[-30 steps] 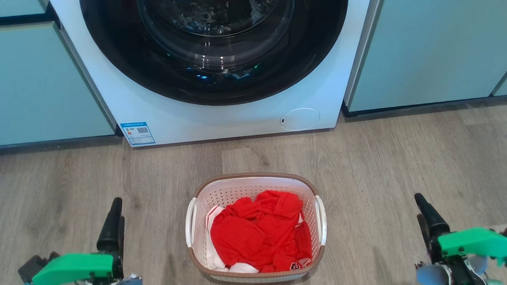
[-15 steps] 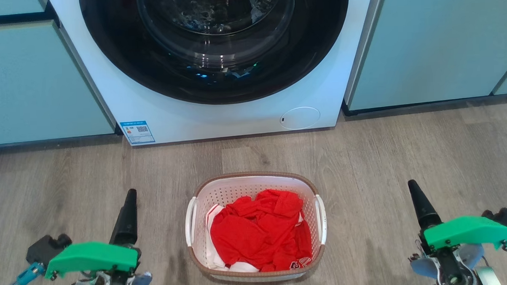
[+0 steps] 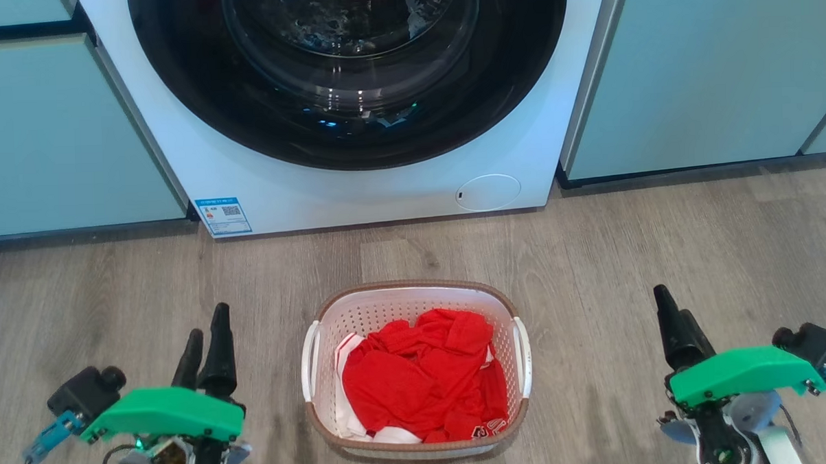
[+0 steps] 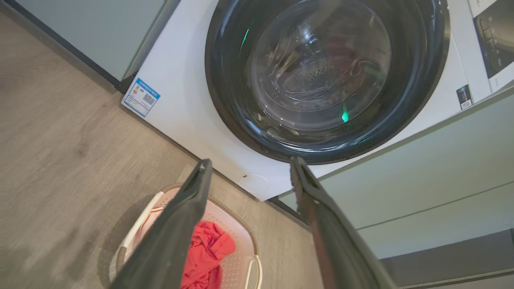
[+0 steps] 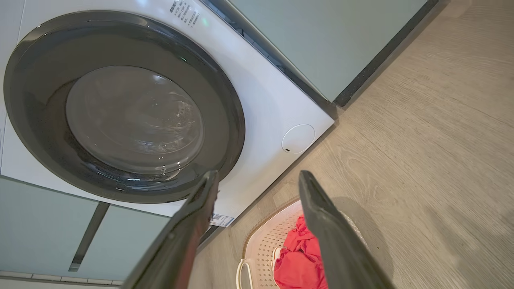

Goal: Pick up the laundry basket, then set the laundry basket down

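Plainly white perforated laundry basket (image 3: 415, 307), brown-rimmed (red clothes (image 3: 421, 379) inside)

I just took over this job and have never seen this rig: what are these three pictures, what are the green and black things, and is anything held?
The big picture comes from the robot's head, looking down at the floor. The green housings with black prongs are its two arms' end effectors: the left end effector at lower left, the right end effector at lower right. The other two pictures come from cameras on each wrist, looking along that arm's own fingers. Both are open and hold nothing. Between them on the wooden floor stands the laundry basket, untouched, with red clothing inside. Behind it is a washing machine with its door shut.
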Available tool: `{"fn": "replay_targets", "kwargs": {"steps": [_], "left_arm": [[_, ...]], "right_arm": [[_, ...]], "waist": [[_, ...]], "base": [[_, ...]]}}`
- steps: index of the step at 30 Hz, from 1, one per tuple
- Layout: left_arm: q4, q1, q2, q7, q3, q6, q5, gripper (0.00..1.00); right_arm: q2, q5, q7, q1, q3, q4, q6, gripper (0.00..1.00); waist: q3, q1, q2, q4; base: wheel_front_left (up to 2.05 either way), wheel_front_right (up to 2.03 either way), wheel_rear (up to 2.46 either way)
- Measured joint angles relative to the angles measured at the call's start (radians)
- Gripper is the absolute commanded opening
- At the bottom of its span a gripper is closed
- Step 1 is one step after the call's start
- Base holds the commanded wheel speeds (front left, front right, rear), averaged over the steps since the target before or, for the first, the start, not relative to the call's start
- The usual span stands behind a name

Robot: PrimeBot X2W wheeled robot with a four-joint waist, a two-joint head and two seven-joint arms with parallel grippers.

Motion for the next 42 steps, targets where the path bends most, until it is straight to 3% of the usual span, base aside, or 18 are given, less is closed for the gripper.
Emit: {"fn": "replay_targets", "kwargs": {"steps": [17,42], "left_arm": [[-0.025,0.011,0.03,-0.052,-0.053,0.06,0.207,1.0],[-0.049,0.058,0.038,-0.122,-0.098,0.078,0.492,1.0]], "right_arm": [[-0.003,-0.207,-0.051,0.0,0.044,-0.014,0.0,1.0],[-0.006,-0.5,-0.12,-0.001,0.098,-0.036,0.0,1.0]], "waist": [[0.0,0.0,0.0,-0.002],[-0.011,0.0,0.0,-0.005]], "base": [[0.0,0.0,0.0],[0.0,0.0,0.0]]}}
